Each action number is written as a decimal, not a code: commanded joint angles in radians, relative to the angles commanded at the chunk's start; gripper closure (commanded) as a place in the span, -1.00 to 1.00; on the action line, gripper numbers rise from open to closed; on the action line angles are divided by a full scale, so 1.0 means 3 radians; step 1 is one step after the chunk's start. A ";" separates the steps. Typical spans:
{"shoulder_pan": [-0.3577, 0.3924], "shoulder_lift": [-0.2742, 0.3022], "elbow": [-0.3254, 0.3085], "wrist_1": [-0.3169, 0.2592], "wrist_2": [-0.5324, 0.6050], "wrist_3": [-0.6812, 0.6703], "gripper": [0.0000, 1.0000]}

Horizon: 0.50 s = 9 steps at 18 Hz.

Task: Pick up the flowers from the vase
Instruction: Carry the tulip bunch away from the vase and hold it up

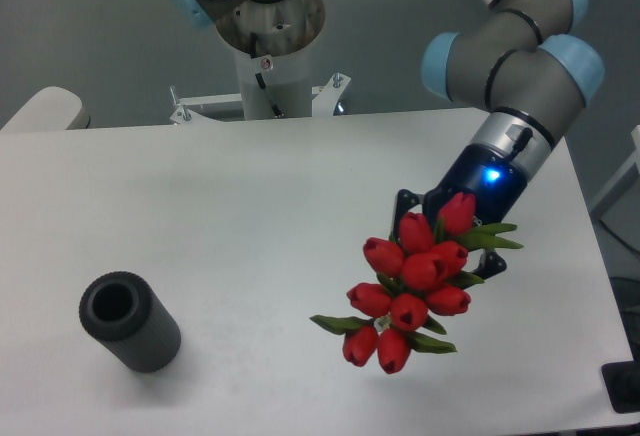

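My hand (440, 218) gripped the flowers (411, 286), as best I could tell behind the buds, holding them over the worktop's (260, 206) front right. The vase (129, 322) stood empty near the front left corner, so the pick looked done.

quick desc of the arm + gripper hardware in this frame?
Grey tubular arm with light-blue joint caps, silver wrist ring, on a white pedestal base with a small red-marked label. Dark gripper showing a lit blue LED; black jaws mostly hidden.

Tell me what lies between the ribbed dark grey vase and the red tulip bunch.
Only bare white table separates the ribbed dark grey vase from the red tulip bunch in the fixed camera view.
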 joint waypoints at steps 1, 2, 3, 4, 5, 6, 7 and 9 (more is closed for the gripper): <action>0.0021 0.0000 -0.0005 -0.0005 0.0000 0.0056 0.33; 0.0041 0.0000 -0.0015 0.0000 0.0000 0.0132 0.33; 0.0046 0.0000 -0.0031 0.0000 0.0000 0.0199 0.33; 0.0051 0.0005 -0.0041 0.0000 0.0005 0.0215 0.33; 0.0046 0.0005 -0.0041 0.0000 0.0005 0.0215 0.33; 0.0046 0.0005 -0.0041 0.0000 0.0005 0.0215 0.33; 0.0046 0.0005 -0.0041 0.0005 0.0005 0.0220 0.33; 0.0046 0.0010 -0.0046 0.0005 0.0005 0.0276 0.33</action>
